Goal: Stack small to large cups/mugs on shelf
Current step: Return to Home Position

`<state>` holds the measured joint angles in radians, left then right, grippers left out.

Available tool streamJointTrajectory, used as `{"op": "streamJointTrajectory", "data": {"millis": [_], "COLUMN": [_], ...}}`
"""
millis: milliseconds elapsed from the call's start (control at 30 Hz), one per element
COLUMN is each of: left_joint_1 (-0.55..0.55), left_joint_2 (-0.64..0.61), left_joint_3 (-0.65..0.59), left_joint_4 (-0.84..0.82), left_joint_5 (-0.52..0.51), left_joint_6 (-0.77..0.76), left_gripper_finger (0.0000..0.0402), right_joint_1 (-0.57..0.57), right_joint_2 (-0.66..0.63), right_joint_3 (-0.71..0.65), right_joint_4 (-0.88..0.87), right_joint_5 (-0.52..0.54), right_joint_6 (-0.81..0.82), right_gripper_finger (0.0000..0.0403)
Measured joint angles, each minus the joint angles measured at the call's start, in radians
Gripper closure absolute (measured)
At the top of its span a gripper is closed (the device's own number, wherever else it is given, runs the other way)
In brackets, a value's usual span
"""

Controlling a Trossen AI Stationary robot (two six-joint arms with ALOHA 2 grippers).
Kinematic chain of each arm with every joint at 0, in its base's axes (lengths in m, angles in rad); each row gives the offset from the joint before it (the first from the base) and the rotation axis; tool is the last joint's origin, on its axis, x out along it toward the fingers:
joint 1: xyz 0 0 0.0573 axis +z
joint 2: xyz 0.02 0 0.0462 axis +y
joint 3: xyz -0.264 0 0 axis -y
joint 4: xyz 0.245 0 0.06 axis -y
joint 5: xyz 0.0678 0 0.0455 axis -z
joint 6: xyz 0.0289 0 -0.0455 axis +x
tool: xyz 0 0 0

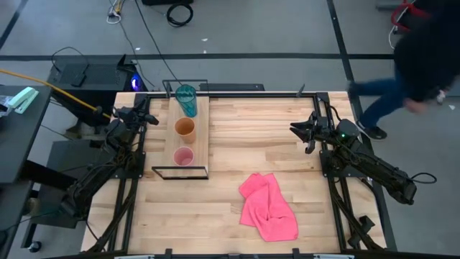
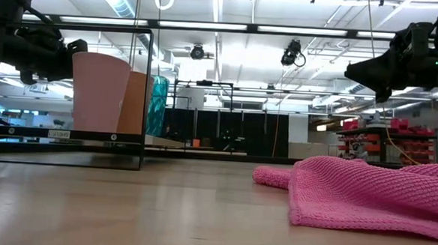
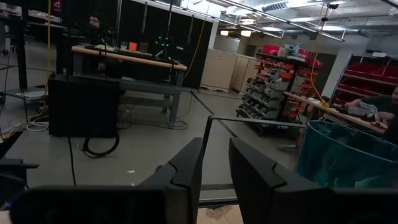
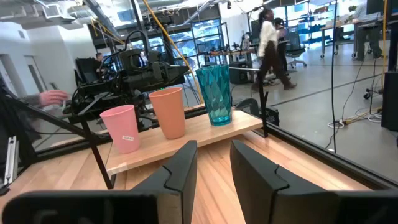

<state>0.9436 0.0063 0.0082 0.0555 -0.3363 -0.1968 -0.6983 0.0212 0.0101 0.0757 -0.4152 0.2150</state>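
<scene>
Three cups stand upright in a row on the light-wood shelf (image 1: pixel 192 137) in its black frame, at the table's far left: the small pink cup (image 1: pixel 183 156) (image 4: pixel 121 129) nearest, the orange cup (image 1: pixel 185 129) (image 4: pixel 169 112) in the middle, the teal tumbler (image 1: pixel 186 99) (image 4: pixel 214 95) farthest. My left gripper (image 1: pixel 149 118) (image 3: pixel 214 165) hovers left of the shelf, open a little and empty. My right gripper (image 1: pixel 300 132) (image 4: pixel 214 163) hovers at the table's far right, open a little and empty, pointing toward the shelf.
A crumpled pink cloth (image 1: pixel 267 207) (image 2: pixel 365 192) lies on the slatted tabletop, near the front, right of centre. A person (image 1: pixel 424 57) moves on the floor beyond the table's far right corner. Bare wood lies between the shelf and my right arm.
</scene>
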Motion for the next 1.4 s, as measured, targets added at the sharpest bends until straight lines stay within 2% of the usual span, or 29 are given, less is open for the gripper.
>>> {"op": "streamJointTrajectory", "data": {"millis": [500, 1400], "left_joint_1": [0.0, 0.0], "left_joint_2": [0.0, 0.0], "left_joint_3": [0.0, 0.0], "left_joint_4": [0.0, 0.0], "left_joint_5": [0.0, 0.0], "left_joint_6": [0.0, 0.0], "left_gripper_finger": [0.0321, 0.0311], "right_joint_1": [0.0, 0.0], "right_joint_2": [0.0, 0.0], "right_joint_3": [0.0, 0.0], "right_joint_4": [0.0, 0.0], "right_joint_5": [0.0, 0.0], "right_joint_6": [0.0, 0.0], "right_gripper_finger": [0.0299, 0.0298]}}
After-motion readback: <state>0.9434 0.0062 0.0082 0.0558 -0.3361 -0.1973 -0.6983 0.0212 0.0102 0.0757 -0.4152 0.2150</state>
